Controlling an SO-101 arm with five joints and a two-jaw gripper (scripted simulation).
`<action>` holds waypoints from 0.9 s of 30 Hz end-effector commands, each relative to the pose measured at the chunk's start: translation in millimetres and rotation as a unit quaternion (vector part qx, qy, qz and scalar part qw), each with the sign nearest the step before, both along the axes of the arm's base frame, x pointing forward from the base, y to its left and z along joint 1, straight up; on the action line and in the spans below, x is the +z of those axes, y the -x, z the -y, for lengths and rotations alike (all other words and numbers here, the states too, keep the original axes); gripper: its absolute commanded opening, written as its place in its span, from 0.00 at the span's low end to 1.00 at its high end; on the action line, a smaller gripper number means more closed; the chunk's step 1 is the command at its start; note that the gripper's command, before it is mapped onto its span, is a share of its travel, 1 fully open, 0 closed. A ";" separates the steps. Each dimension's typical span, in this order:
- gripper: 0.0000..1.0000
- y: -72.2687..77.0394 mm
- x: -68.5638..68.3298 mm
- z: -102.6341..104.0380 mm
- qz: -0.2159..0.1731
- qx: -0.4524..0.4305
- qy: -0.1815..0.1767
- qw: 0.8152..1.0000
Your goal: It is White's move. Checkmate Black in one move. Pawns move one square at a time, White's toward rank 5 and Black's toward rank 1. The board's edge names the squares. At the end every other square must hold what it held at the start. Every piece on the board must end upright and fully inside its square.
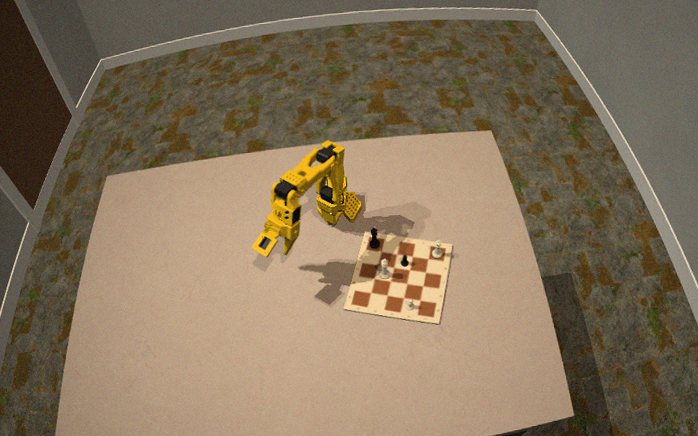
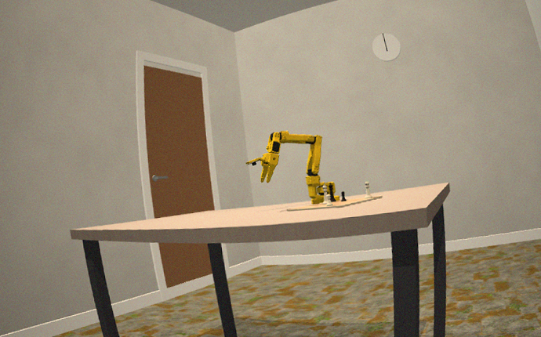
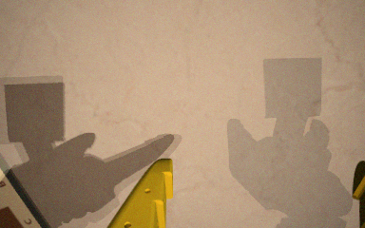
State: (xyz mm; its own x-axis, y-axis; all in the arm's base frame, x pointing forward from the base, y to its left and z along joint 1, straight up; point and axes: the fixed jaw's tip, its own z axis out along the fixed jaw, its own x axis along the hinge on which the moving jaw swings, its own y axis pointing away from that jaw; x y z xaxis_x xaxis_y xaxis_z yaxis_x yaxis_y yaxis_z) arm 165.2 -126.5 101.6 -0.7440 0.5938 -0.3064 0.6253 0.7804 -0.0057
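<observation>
i see the gripper (image 1: 277,244) at the left, hanging above the bare table (image 1: 197,326), well apart from the board (image 1: 400,283). its jaws stand partly open and hold nothing. to the right, the black king (image 1: 373,239) stands at the board's near corner by the arm's base (image 1: 352,207). then come a white piece (image 1: 384,268), a black pawn (image 1: 404,261), a white pawn (image 1: 409,304) and another white piece (image 1: 437,249).

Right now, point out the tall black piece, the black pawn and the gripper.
tall black piece (image 1: 373,238), top view, on its body.
black pawn (image 1: 404,261), top view, on its head.
gripper (image 1: 277,245), top view, midway between its parted fingertips, off the board.
</observation>
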 end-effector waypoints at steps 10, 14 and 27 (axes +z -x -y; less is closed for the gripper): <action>0.40 31.4 2.1 23.4 -0.011 -0.085 -0.007 0.996; 0.40 33.8 2.2 24.9 -0.011 -0.091 -0.007 0.996; 0.40 34.0 2.2 25.0 -0.011 -0.092 -0.008 0.996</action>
